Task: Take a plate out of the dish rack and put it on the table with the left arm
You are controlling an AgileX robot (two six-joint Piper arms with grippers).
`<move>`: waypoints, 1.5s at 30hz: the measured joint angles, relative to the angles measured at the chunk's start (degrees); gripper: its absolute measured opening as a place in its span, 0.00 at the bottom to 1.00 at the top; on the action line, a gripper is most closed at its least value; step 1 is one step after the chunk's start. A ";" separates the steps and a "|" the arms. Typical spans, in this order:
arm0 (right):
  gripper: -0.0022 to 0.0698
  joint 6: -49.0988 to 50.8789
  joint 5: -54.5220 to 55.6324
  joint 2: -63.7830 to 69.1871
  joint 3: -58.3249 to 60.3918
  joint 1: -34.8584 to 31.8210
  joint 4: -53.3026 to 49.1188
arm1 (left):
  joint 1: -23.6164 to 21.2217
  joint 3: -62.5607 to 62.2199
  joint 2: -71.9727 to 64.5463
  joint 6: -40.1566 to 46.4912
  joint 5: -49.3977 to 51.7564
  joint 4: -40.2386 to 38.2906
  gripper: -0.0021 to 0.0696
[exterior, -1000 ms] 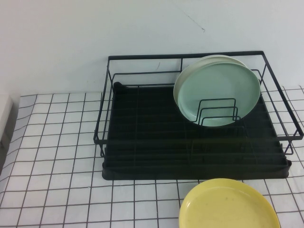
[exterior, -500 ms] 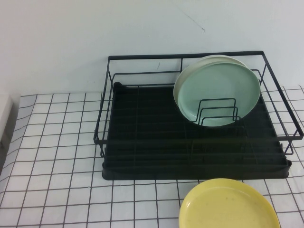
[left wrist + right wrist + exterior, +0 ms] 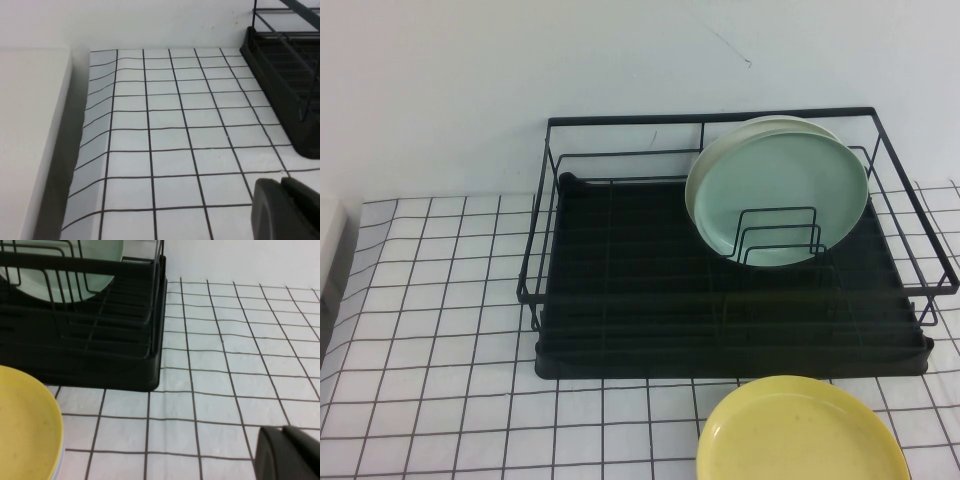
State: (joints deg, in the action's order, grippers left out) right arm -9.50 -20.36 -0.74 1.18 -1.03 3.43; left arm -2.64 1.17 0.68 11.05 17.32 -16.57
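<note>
The high view looks steeply down from the robot's side onto the table (image 3: 430,300), wall at 12 o'clock, the dish rack (image 3: 720,330) at centre — neither arm shows. The left wrist view sits low over the cloth, left gripper (image 3: 287,210) in a corner, rack end beyond. The right wrist view, equally low, holds the right gripper (image 3: 290,452), the rack's other end, and the yellow plate (image 3: 25,425) — shared with the high view.
</note>
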 joint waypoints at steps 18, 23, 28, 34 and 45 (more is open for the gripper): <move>0.03 0.00 0.00 0.00 0.00 0.00 0.00 | 0.00 0.08 0.00 1.42 -6.94 -37.26 0.02; 0.03 0.00 0.00 0.00 0.00 0.00 0.00 | 0.00 0.08 0.00 2.96 -7.30 -38.76 0.02; 0.03 0.00 0.00 0.00 0.00 0.00 0.00 | 0.00 -4.79 -4.22 6.88 -1.38 -38.76 0.02; 0.03 0.00 0.00 0.00 0.00 0.00 0.00 | 0.00 -18.68 -21.34 14.64 8.67 -38.76 0.02; 0.03 0.10 0.00 0.00 0.00 0.00 0.00 | 0.00 -34.81 -51.52 48.47 26.19 -55.71 0.02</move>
State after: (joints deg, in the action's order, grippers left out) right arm -9.40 -20.36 -0.74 1.18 -1.03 3.43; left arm -2.64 -33.64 -50.85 59.52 43.51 -72.27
